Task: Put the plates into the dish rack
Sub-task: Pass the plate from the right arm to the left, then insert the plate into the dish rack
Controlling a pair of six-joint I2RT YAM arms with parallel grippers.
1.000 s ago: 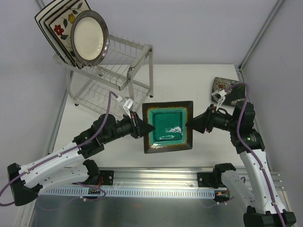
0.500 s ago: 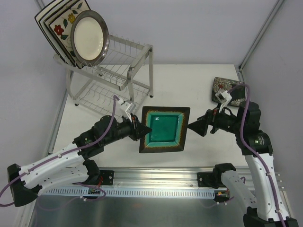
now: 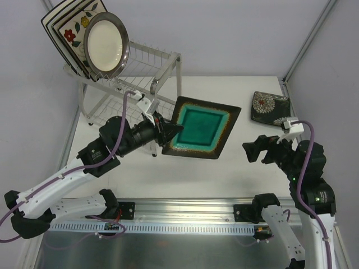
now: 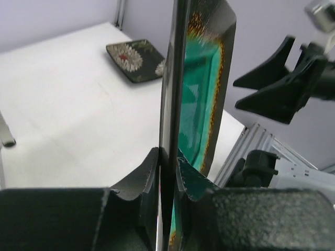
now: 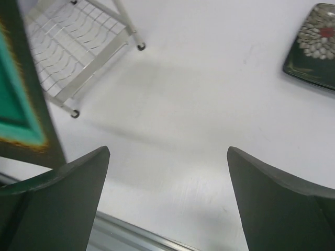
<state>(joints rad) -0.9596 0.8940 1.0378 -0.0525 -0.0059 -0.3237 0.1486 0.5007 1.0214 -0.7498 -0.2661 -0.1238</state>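
My left gripper [image 3: 171,130] is shut on the left edge of the dark square teal-centred plate [image 3: 202,128], holding it in the air, tilted, just right of the dish rack [image 3: 134,84]. In the left wrist view the plate [image 4: 201,89] stands edge-on between the jaws of my left gripper [image 4: 168,162]. The rack's top shelf holds square plates, the front one cream with coloured flowers [image 3: 76,35], with the round cream grey-rimmed plate [image 3: 106,45] in front of them. The dark plate with white blooms [image 3: 270,107] lies flat at the back right. My right gripper [image 3: 251,152] is open and empty, apart from the teal plate.
The rack's lower shelf [image 3: 120,115] holds nothing that I can see. The right wrist view shows the rack's feet [image 5: 76,112], the bloom plate [image 5: 314,44] and bare table between the fingers. An aluminium rail [image 3: 185,210] runs along the near edge.
My right gripper has let go of the teal plate and drawn back to the right. My left arm has lifted the plate and carried it up and towards the rack.
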